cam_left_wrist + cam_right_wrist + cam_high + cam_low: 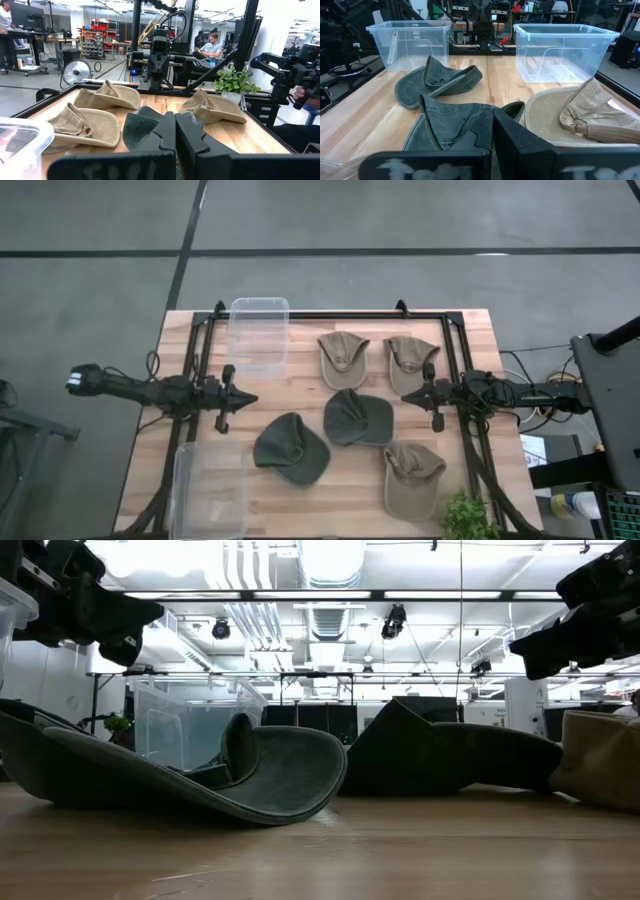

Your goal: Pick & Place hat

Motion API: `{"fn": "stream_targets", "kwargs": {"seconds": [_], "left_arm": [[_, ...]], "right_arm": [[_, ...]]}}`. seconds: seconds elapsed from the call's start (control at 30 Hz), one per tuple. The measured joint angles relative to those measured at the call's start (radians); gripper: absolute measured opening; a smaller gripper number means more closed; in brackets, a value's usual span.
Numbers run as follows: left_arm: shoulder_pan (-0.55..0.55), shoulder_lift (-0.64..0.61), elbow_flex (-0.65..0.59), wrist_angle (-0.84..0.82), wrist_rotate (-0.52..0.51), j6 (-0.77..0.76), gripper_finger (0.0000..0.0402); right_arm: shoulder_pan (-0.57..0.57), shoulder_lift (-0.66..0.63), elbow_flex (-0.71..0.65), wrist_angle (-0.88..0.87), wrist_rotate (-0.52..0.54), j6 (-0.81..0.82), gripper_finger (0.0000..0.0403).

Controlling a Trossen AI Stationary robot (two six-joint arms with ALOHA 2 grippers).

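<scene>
Both hands are pressed together and empty: left hand [232, 397] hovers at nine o'clock, right hand [430, 394] at three, parked clear of the five hats [291, 447] loose mid-table, two bins [259, 330] awaiting them.

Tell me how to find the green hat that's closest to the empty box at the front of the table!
Start at the clear box on the wooden table's near left corner. Just right of it lies a dark green hat. Three hats are tan, and the other green hat sits farther right, mid-table; this one is nearest the box.
</scene>
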Motion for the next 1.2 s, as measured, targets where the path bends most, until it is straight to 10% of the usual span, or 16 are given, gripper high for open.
{"fn": "stream_targets", "kwargs": {"seconds": [0.9, 1.2], "left_arm": [[0.000, 0.000, 0.000, 0.000, 0.000, 0.000, 0.0000], [0.000, 0.000, 0.000, 0.000, 0.000, 0.000, 0.0000]], "right_arm": [[0.001, 0.003, 0.000, 0.210, -0.129, 0.476, 0.0012], [0.000, 0.122, 0.000, 0.223, -0.026, 0.438, 0.0115]]}}
